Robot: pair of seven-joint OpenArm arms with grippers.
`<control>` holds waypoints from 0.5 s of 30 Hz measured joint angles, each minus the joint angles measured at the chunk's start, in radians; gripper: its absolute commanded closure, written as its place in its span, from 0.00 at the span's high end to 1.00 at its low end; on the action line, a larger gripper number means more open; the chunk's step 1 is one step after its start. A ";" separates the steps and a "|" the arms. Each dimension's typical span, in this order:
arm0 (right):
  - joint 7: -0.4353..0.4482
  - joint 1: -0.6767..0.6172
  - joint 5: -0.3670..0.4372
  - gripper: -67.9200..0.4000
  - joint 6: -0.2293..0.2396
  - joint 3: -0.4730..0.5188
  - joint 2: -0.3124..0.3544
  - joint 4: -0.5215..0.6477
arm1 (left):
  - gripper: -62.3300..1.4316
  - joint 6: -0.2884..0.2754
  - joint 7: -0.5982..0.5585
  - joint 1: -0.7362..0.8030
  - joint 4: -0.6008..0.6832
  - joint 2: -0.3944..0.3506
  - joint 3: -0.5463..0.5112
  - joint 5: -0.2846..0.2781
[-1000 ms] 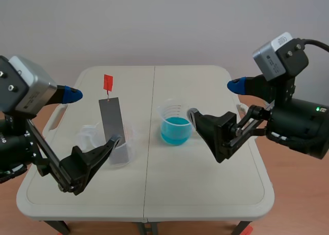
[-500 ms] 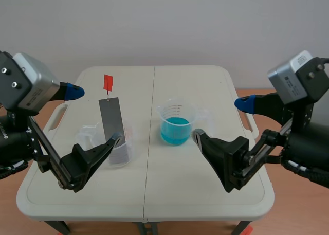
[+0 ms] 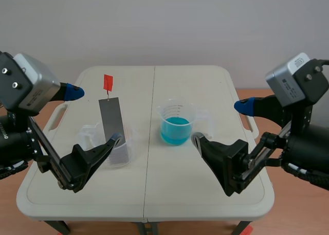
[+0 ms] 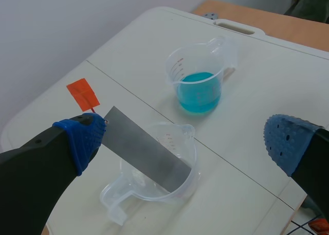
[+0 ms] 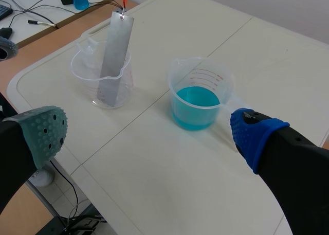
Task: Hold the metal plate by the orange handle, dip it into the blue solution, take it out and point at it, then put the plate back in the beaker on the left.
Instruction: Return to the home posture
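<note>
the metal plate (image 3: 112,123) leans in the clear beaker (image 3: 88,138) on the left of the counter (image 3: 195,194), its orange handle (image 3: 108,82) up and free. the left pincer (image 4: 182,140) is spread wide near it, gripping nothing. the right pincer (image 5: 149,134) gapes too, empty, near the blue solution (image 3: 175,130). whether that is start or finish can't be told from here — my guess is that the grasp, dip and pointing all remain.

Right pincer (image 3: 221,122) drew back from blue beaker (image 3: 176,123)
</note>
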 measured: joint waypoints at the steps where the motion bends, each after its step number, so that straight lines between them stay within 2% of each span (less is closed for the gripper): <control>1: 0.000 0.000 0.000 0.98 0.000 0.000 0.000 0.000 | 1.00 0.000 0.000 0.000 0.000 0.000 0.000 0.000; 10: -0.003 0.000 0.000 0.98 0.000 0.000 0.000 0.000 | 1.00 0.000 0.005 0.000 0.000 0.000 0.000 0.000; 15: -0.003 0.000 0.000 0.98 0.000 0.000 0.000 0.000 | 1.00 0.000 0.060 0.000 0.000 0.006 0.000 0.000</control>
